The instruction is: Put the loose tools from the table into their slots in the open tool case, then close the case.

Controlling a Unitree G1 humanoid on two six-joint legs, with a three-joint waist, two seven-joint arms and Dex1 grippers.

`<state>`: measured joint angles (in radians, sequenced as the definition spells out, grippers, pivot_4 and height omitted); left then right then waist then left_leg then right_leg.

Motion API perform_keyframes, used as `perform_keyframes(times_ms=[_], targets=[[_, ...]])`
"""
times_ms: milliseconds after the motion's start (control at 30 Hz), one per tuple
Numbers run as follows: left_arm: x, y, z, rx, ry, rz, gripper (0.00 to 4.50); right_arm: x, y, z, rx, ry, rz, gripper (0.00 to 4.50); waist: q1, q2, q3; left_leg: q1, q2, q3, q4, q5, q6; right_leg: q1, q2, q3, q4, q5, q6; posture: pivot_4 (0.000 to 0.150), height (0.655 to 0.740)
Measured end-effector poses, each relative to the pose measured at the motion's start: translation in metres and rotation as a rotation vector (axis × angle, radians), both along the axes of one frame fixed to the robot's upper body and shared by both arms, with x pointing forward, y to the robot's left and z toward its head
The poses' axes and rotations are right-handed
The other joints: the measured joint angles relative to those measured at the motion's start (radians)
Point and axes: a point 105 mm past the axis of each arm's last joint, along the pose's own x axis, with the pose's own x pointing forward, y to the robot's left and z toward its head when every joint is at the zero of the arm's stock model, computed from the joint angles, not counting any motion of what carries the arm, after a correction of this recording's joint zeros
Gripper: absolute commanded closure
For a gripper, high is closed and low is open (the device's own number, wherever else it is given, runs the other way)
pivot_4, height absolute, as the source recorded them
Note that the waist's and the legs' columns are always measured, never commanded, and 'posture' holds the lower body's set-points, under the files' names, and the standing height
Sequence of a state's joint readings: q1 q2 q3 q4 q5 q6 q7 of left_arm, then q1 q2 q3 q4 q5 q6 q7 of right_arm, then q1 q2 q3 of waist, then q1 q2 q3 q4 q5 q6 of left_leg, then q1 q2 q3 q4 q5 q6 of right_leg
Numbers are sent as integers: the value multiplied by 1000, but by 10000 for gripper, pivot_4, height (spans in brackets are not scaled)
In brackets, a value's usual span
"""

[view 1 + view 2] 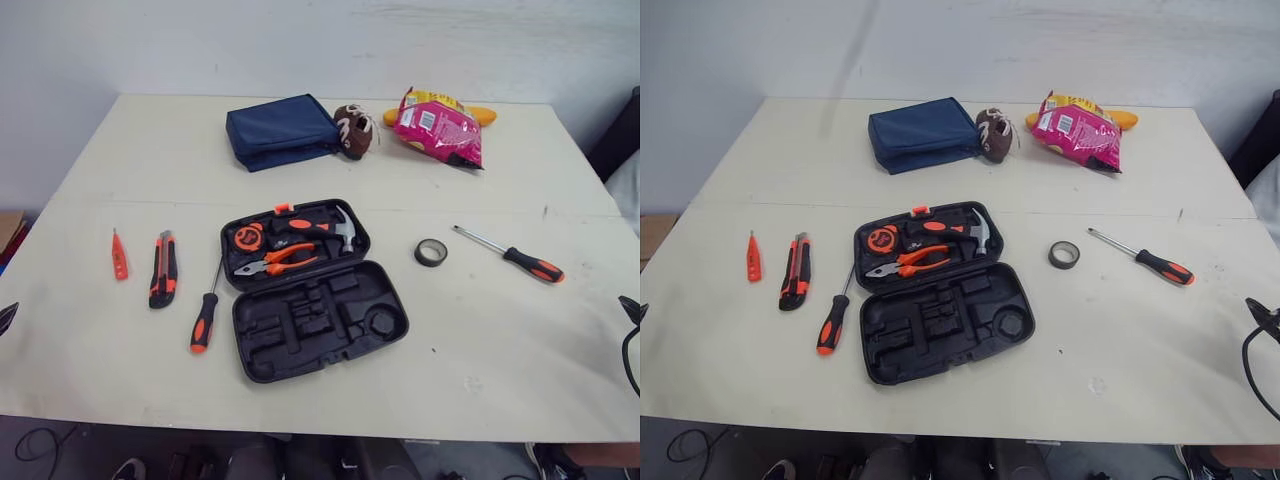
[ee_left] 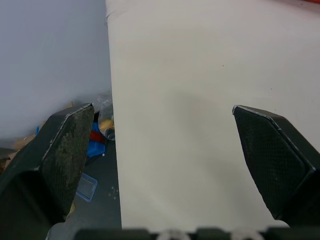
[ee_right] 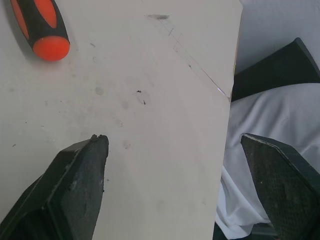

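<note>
The black tool case [image 1: 312, 318] lies open at the table's middle. Its far half holds a tape measure [image 1: 246, 238], pliers [image 1: 277, 262] and a hammer [image 1: 325, 228]; the near half's slots stand vacant. Left of it lie a small orange tester [image 1: 118, 255], a utility knife [image 1: 163, 268] and an orange-handled screwdriver [image 1: 205, 318]. To the right lie a black tape roll [image 1: 431, 252] and a second screwdriver [image 1: 510, 255], whose handle end [image 3: 40, 27] shows in the right wrist view. My left gripper [image 2: 160, 112] is open over the table's left edge. My right gripper [image 3: 175, 140] is open near the right edge.
At the back stand a navy pouch [image 1: 283, 131], a brown toy football [image 1: 353, 130] and a pink snack bag [image 1: 438, 127]. White cloth [image 3: 270, 115] lies beyond the right edge. Floor clutter [image 2: 97, 135] shows below the left edge.
</note>
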<state>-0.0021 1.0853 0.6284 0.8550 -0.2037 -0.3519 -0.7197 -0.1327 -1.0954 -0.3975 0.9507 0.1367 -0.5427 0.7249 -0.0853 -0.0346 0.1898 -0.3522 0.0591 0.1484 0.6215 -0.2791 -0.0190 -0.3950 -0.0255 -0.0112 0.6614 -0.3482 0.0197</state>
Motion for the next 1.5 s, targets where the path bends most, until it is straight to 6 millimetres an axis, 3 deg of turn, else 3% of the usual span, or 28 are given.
perform_keyframes(times_ms=[100,267,400,467,633,667,767,967,1000,1267,1500], targets=[[5,-12,1,-38,-8,-60,0,6,7,0,34,-4,30,1131,-1,0,0,0,0,0,0,0,0,1,0,0,1,0,0,1500,7400],[24,-100,18,-131,-30,-423,0,63,95,14,186,-20,399,1131,-16,-1,0,-1,2,-1,5,0,-1,0,2,0,5,1,1,1500,7400],[21,-136,21,-186,53,-524,0,72,123,23,230,11,506,1131,0,2,1,-2,3,-1,5,-1,-1,-1,2,0,4,-1,2,1500,7400],[24,-169,14,-202,131,-616,0,80,161,24,250,60,637,1131,2,2,1,-2,2,-1,7,-1,-1,0,2,1,5,-1,2,1500,7400],[38,-211,8,-237,168,-706,0,86,216,16,281,175,815,1131,8,2,1,-2,2,-2,8,-1,0,0,2,1,5,0,2,1500,7400],[39,-221,1,-238,195,-722,2538,87,228,16,285,190,854,3342,8,2,1,-3,2,-2,8,-1,1,0,2,1,4,0,2,1500,7400],[46,-233,-12,-262,214,-712,12160,92,249,14,296,227,907,13470,3,2,1,-3,2,-1,8,-2,1,0,2,1,4,0,2,1500,7400],[63,-253,-23,-261,244,-714,40849,108,284,12,224,260,984,44931,4,2,1,-3,2,-1,9,-2,1,-1,2,1,4,0,2,1500,7400],[63,-254,-25,-263,254,-713,44705,110,286,10,218,262,989,45000,5,2,1,-4,2,-1,9,-2,1,-1,2,1,4,0,2,1500,7400],[75,-283,-38,-256,341,-763,44705,124,307,-5,119,295,1021,45000,3,2,1,-4,2,-1,10,-2,1,-1,2,2,4,0,2,1500,7400],[85,-294,-48,-241,393,-758,44705,125,322,-20,97,325,1054,45000,6,2,1,-4,2,-1,12,-1,1,-1,2,2,6,0,2,1500,7400]])
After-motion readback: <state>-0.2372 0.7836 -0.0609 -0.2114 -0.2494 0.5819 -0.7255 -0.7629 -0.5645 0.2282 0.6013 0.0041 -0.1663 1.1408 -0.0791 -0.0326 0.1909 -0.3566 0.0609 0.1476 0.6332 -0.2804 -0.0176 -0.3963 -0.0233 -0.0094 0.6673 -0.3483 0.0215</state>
